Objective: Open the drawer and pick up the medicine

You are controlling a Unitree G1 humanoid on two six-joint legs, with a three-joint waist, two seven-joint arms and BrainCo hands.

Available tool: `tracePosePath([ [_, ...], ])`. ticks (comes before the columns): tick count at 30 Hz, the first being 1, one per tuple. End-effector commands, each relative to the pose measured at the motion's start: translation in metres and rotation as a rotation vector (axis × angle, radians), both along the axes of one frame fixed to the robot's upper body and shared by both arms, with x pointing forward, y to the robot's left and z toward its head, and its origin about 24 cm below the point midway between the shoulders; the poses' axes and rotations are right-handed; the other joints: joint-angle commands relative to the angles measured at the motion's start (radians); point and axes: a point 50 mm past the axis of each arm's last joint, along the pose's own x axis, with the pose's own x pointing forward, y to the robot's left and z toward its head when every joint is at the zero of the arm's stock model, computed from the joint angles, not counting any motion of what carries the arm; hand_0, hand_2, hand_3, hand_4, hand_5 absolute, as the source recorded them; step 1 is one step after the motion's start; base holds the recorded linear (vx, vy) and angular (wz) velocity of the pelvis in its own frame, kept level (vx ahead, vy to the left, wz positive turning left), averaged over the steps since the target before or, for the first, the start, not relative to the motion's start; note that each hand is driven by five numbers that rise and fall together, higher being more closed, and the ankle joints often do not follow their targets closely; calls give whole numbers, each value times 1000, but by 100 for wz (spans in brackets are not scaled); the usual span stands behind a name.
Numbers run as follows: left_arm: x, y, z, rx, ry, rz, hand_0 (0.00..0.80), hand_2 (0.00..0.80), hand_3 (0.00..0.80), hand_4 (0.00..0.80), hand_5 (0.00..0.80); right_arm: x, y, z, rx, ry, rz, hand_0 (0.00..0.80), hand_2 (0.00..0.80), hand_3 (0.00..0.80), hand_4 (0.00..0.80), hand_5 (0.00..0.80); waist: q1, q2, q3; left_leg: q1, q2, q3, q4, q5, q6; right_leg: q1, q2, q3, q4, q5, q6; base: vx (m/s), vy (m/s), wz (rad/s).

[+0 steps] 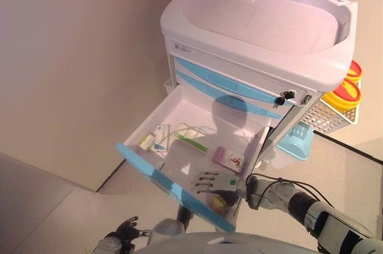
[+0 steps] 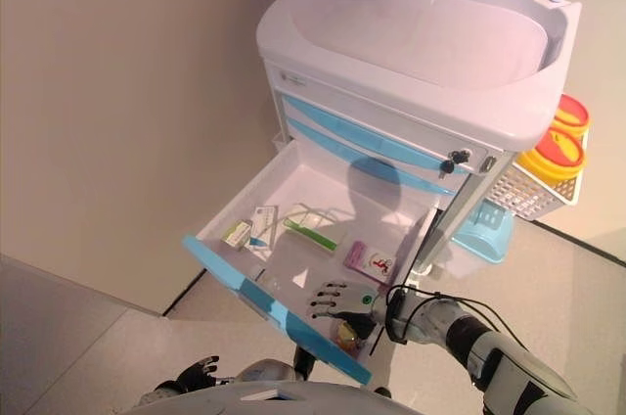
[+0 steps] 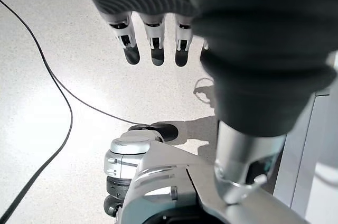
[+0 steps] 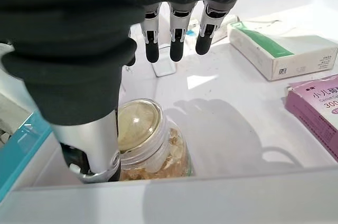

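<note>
The cart's bottom drawer (image 1: pixel 149 173) stands pulled out, white inside with a blue front. In its near right corner stands a clear medicine jar (image 4: pixel 142 139) with a pale lid, also seen in the left eye view as the jar (image 1: pixel 220 202). My right hand (image 1: pixel 215 181) hovers open just above it, fingers (image 4: pixel 177 34) straight over the drawer floor, thumb (image 4: pixel 100 145) down beside the jar, not curled round it. A pink box (image 1: pixel 228 158) and a green-and-white box (image 1: pixel 190 141) lie further in. My left hand (image 1: pixel 122 230) hangs low at the lower left, open and idle.
Two small boxes (image 1: pixel 154 139) lie at the drawer's left end. Above it are closed blue-fronted drawers (image 1: pixel 227 86) and the white cart top (image 1: pixel 263 20). A side basket with yellow containers (image 1: pixel 344 95) and a blue bin (image 1: pixel 296 141) sit on the cart's right. A beige wall (image 1: pixel 72 56) runs along the left.
</note>
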Motion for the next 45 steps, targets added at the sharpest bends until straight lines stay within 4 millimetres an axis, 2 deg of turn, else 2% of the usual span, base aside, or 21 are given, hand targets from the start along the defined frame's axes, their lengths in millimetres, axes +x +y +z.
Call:
tracePosePath([
  [1,1,-24,-6,-44,30,-125,0,0,0,0,0,-2,9,0,-13,34,30,0,0,0,0,0,25,-41,7,42,-32,41,20,-160,-7,-88,-92,54,112,-56,44,0,0,0],
  [20,4,-27,-6,-46,30,-117,0,0,0,0,0,-3,2,-10,-122,77,-20,0,0,0,0,0,15,-39,6,45,-33,45,19,-161,-6,-90,-91,61,113,-55,42,0,0,0],
  [22,5,-28,-6,-47,29,-116,0,0,0,0,0,-3,2,-10,-118,80,-14,179,179,179,179,179,14,-39,5,45,-33,46,20,-160,-6,-90,-91,62,113,-55,42,0,0,0],
  [23,5,-28,-6,-47,29,-115,0,0,0,0,0,-4,2,-10,-116,81,-10,442,442,442,442,442,13,-39,6,45,-33,46,19,-160,-6,-90,-91,63,113,-55,41,0,0,0],
  [24,5,-28,-6,-47,29,-115,0,0,0,0,0,-4,2,-10,-115,80,-6,584,584,584,584,584,13,-40,6,45,-32,46,19,-161,-6,-90,-91,63,113,-55,41,0,0,0],
  [25,5,-28,-6,-47,29,-115,0,0,0,0,0,-5,2,-10,-115,80,-5,618,618,618,618,618,13,-40,6,45,-32,45,19,-161,-6,-90,-91,63,113,-55,41,0,0,0],
  [26,4,-28,-6,-46,29,-116,0,0,0,0,0,-6,2,-11,-119,77,3,759,759,759,759,759,13,-40,6,46,-32,46,19,-161,-6,-89,-91,62,113,-55,41,0,0,0],
  [27,4,-28,-6,-46,30,-117,0,0,0,0,0,-7,2,-11,-123,77,8,800,800,800,800,800,13,-40,6,46,-32,45,20,-162,-5,-89,-91,63,113,-56,41,0,0,0],
  [45,3,-28,-6,-46,34,-116,0,0,0,0,0,-8,-1,-13,-122,93,-18,800,800,800,800,800,13,-44,3,50,-33,42,20,-162,-5,-82,-87,62,115,-62,36,0,0,0],
])
